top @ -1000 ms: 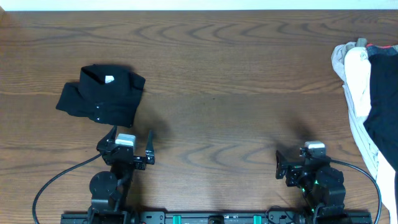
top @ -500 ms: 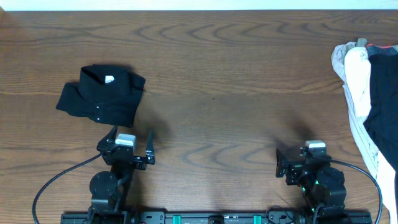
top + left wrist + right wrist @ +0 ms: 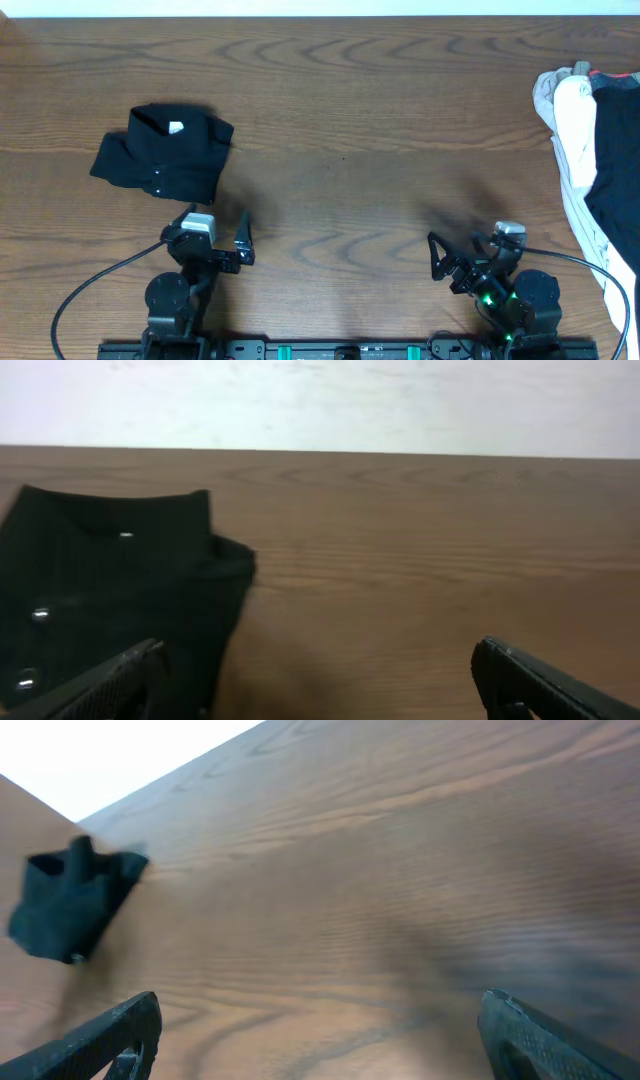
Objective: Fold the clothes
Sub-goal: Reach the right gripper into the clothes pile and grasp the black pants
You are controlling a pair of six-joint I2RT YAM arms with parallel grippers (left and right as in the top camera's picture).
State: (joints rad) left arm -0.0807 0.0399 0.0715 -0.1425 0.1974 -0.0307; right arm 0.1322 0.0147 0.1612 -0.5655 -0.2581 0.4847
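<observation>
A folded black collared shirt (image 3: 160, 155) lies on the left of the table; it also shows in the left wrist view (image 3: 100, 600) and small in the right wrist view (image 3: 70, 900). A pile at the right edge holds white and beige garments (image 3: 572, 150) and dark navy trousers (image 3: 618, 160) with an orange-red waistband (image 3: 610, 75). My left gripper (image 3: 212, 236) is open and empty just in front of the shirt; its fingers show in the left wrist view (image 3: 320, 680). My right gripper (image 3: 460, 255) is open and empty over bare wood, left of the pile; its fingers show in the right wrist view (image 3: 320, 1035).
The wooden table (image 3: 380, 130) stretches between the shirt and the pile. The arm bases and cables sit along the front edge (image 3: 340, 350). A white wall lies beyond the far edge.
The right gripper has turned to the left, away from the pile. The left gripper has stayed almost in place. The clothes have not moved.
</observation>
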